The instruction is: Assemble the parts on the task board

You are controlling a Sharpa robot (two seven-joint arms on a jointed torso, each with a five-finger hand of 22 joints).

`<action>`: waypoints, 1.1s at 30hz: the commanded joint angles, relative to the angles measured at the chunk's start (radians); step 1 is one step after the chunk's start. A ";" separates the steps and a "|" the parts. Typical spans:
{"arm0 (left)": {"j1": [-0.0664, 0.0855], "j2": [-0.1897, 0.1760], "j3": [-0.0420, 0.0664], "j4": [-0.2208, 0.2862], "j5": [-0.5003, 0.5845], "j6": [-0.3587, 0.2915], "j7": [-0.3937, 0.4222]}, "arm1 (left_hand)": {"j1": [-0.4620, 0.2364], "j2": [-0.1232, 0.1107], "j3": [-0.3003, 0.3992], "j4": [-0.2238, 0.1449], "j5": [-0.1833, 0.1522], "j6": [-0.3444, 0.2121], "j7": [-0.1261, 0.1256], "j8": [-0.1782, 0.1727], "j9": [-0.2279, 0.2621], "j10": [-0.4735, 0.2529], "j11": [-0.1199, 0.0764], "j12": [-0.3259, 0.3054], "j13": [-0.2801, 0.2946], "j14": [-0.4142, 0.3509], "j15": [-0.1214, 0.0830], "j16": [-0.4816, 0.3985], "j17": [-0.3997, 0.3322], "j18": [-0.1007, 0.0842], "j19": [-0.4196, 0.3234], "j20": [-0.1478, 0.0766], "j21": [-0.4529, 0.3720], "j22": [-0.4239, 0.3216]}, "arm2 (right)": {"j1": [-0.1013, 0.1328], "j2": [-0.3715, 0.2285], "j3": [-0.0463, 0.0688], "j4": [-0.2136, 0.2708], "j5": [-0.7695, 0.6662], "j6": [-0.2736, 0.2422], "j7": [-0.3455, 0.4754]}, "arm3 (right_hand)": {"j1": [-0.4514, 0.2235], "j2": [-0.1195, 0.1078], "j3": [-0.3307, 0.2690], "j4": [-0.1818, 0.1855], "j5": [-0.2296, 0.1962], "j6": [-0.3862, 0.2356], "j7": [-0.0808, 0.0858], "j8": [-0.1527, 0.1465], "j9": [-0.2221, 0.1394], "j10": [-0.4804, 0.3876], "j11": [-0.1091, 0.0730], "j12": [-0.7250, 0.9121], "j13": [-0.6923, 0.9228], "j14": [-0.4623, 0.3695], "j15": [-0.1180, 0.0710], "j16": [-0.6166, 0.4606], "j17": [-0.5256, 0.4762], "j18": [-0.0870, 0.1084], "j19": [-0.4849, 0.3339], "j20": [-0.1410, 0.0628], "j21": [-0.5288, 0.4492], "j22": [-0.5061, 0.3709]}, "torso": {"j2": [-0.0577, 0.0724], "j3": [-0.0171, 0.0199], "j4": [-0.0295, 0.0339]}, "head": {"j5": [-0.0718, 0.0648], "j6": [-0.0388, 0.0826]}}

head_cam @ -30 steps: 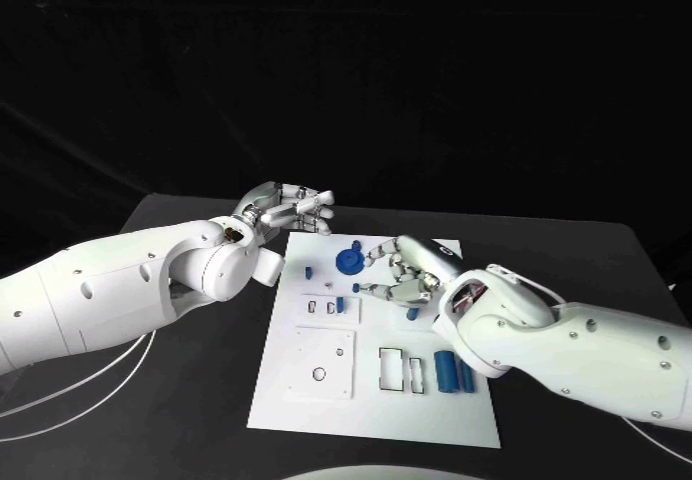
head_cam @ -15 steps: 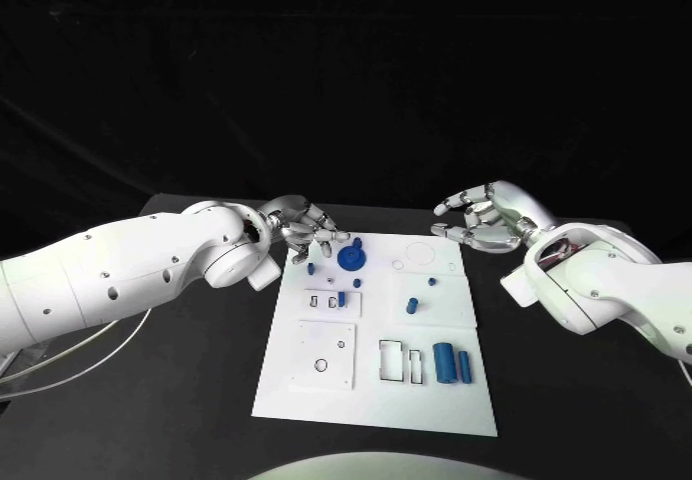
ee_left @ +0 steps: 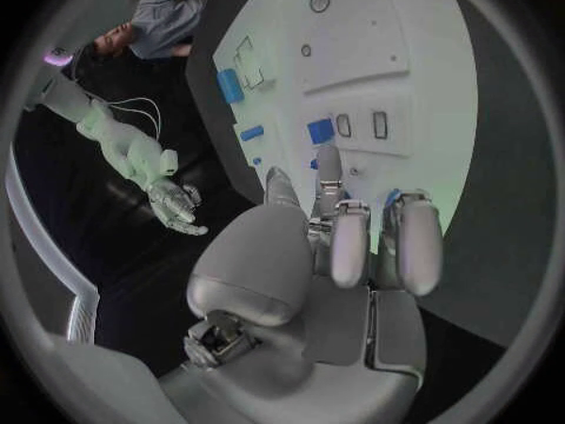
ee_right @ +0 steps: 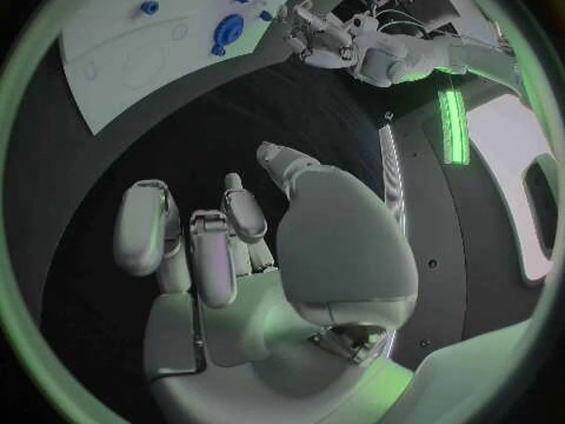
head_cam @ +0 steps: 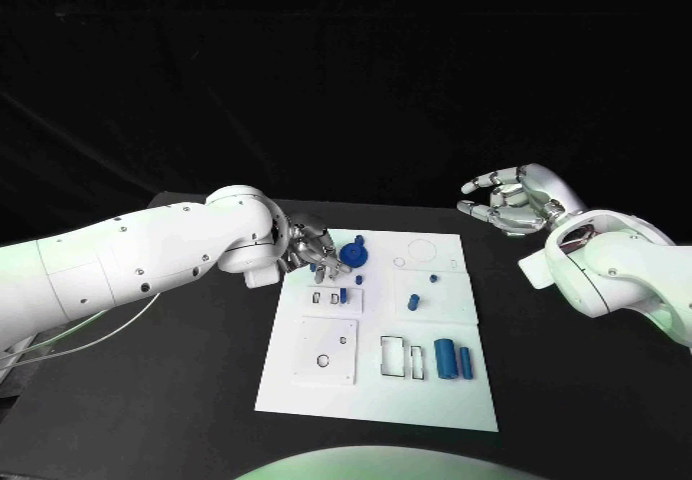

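Task board (head_cam: 378, 385) holds blue parts (head_cam: 453, 359) (some slotted); both hands' fingers apart, empty.

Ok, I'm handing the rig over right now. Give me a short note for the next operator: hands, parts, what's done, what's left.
Left hand: over the task board's far left corner, by the round blue part; fingers curled, I cannot tell if it holds anything.
Right hand: raised off the board's far right side, open, holding nothing.
Parts: small blue piece mid-board; two blue cylinders near the right edge, beside the rectangular slots.
Done: unclear from here.
Left: the loose cylinders and small piece apparently need seating.
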 commanded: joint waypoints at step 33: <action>0.020 0.089 -0.043 -0.036 -0.055 0.106 -0.155 | -0.074 0.019 -0.027 0.007 -0.025 0.017 -0.031 0.077 0.145 0.220 -0.028 0.874 0.723 0.104 -0.020 0.084 0.263 -0.031 0.056 -0.017 0.074 0.183 | 0.000 0.019 0.000 -0.033 0.005 -0.012 0.003 | -0.005 -0.012 0.009 0.000 0.007 -0.004 0.001 0.008 -0.001 -0.003 0.001 -0.001 0.000 0.057 0.010 -0.009 0.112 0.011 -0.017 0.000 -0.025 0.069 | 0.003 0.0003 -0.0006 | -0.003 -0.027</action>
